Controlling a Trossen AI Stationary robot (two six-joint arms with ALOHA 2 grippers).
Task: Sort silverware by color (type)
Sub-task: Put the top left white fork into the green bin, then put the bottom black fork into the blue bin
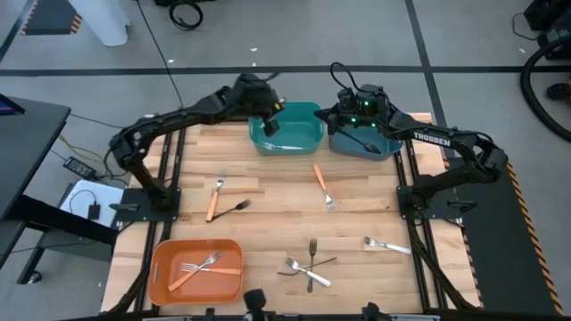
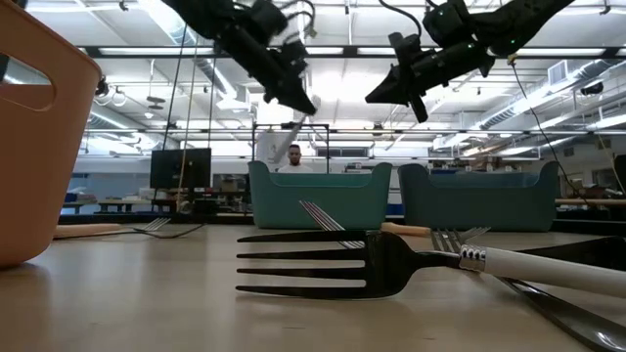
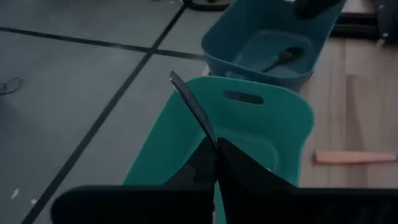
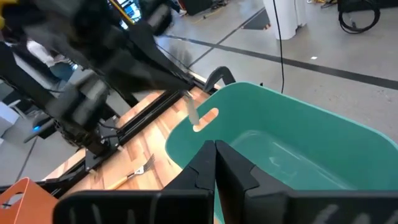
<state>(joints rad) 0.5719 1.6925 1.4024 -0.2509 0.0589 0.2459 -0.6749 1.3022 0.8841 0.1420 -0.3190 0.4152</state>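
Note:
My left gripper (image 1: 270,119) hangs over the green-teal bin (image 1: 285,127) at the table's far edge, shut on a silver fork (image 3: 189,102) that sticks out past its fingertips. The right wrist view shows that fork (image 4: 193,114) dangling over the bin's rim. Another fork (image 1: 284,145) lies inside this bin. My right gripper (image 1: 343,116) hovers shut and empty between the green-teal bin and the blue-teal bin (image 1: 368,141), which holds a dark spoon (image 3: 280,59). On the table lie two orange forks (image 1: 323,185) (image 1: 214,201), a black fork (image 1: 235,207) and a silver fork (image 1: 386,244). My left gripper pinches the silver fork between its two fingers (image 3: 239,165). The fork's ribbed end (image 3: 183,93) sticks out beyond the fingertips. The fork is lifted clear, above the green-teal bin. The fingers hide the spot where they grip it.
An orange bin (image 1: 159,267) at the near left corner holds two orange forks. A small crossed pile of forks (image 1: 308,266) lies near the table's near edge. A person (image 2: 293,156) stands in the room beyond the bins. Bare wood lies between the scattered forks.

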